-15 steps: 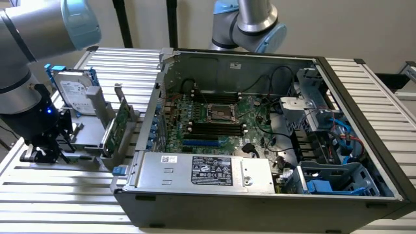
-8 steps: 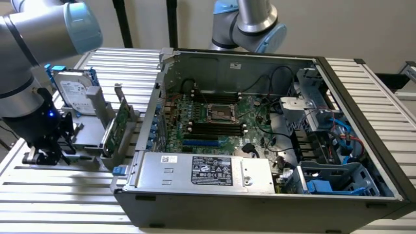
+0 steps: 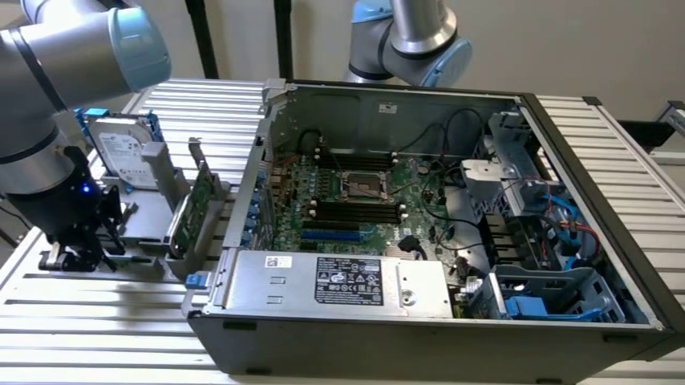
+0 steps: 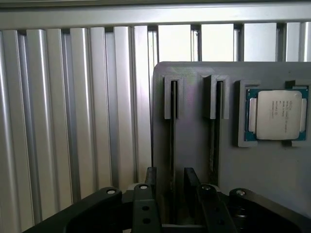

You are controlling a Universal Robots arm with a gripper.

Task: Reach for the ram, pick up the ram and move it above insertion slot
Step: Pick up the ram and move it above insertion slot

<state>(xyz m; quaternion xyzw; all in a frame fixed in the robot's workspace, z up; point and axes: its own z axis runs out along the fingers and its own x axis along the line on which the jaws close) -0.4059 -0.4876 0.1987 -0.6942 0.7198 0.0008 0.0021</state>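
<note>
The black two-fingered hand [image 4: 170, 177] hung low over a grey plastic parts holder [image 4: 194, 145] standing on the ribbed aluminium counter [image 3: 321, 353] toward its edge at the exterior view's left, just beside the open grey metal computer case [image 3: 428, 241]. Its fingers [image 4: 150, 179] stood parted, gripping nothing, one on each side of a narrow slot in the holder. The long, thin ram stick [image 4: 172, 145] sat edge-on in that slot (a mere dark line, its colour unreadable), apart from both fingers, with a square silver processor chip [image 4: 278, 115] in a recess nearby.
</note>
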